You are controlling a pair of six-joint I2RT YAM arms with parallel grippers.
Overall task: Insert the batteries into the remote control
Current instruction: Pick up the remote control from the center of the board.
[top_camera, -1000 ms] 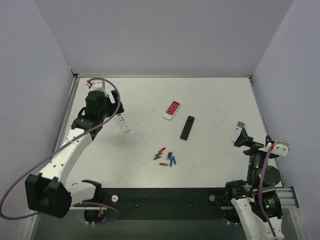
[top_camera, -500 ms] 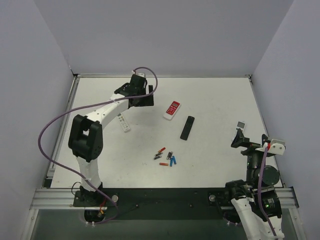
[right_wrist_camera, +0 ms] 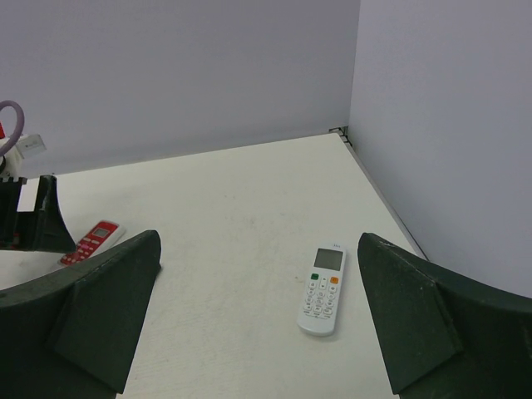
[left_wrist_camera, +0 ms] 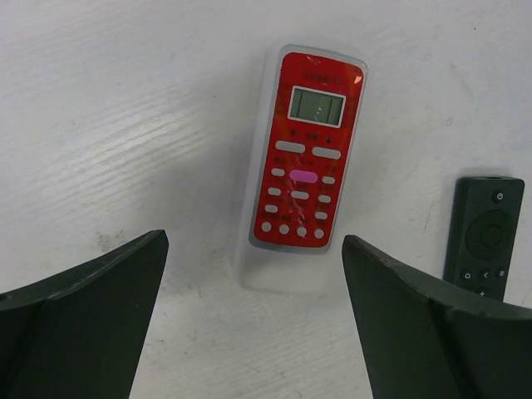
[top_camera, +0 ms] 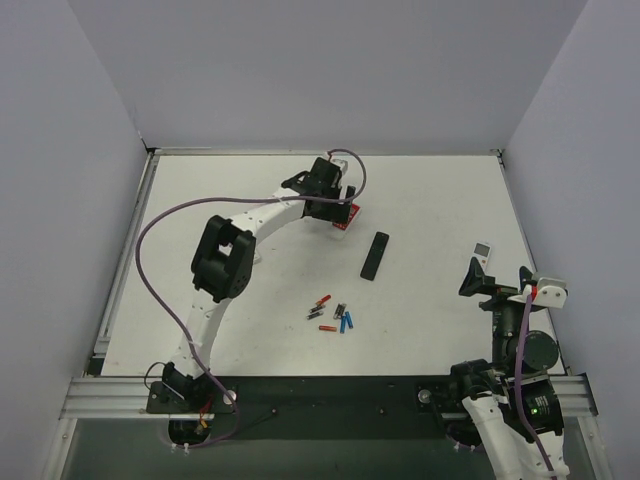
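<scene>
The remote control (left_wrist_camera: 303, 166) lies face up, red button face and small screen showing, its white lower end just ahead of my left gripper (left_wrist_camera: 253, 249). That gripper hovers over it, open, with nothing between its fingers. From above, the left gripper (top_camera: 333, 198) covers part of the remote control (top_camera: 347, 222). The batteries (top_camera: 332, 315), red, orange, blue and dark grey, lie loose in a small cluster near the table's middle front. My right gripper (right_wrist_camera: 258, 239) is open and empty at the right side of the table, far from them, seen from above as the right gripper (top_camera: 476, 277).
A black remote (top_camera: 375, 255) lies right of the red one, also the black remote (left_wrist_camera: 486, 237). A slim white remote with grey buttons (right_wrist_camera: 322, 287) lies just ahead of the right gripper. Grey walls enclose the table on three sides.
My left arm has swung from the table's left side across to the right and now reaches over the red-faced remote. The right gripper barely moved.
</scene>
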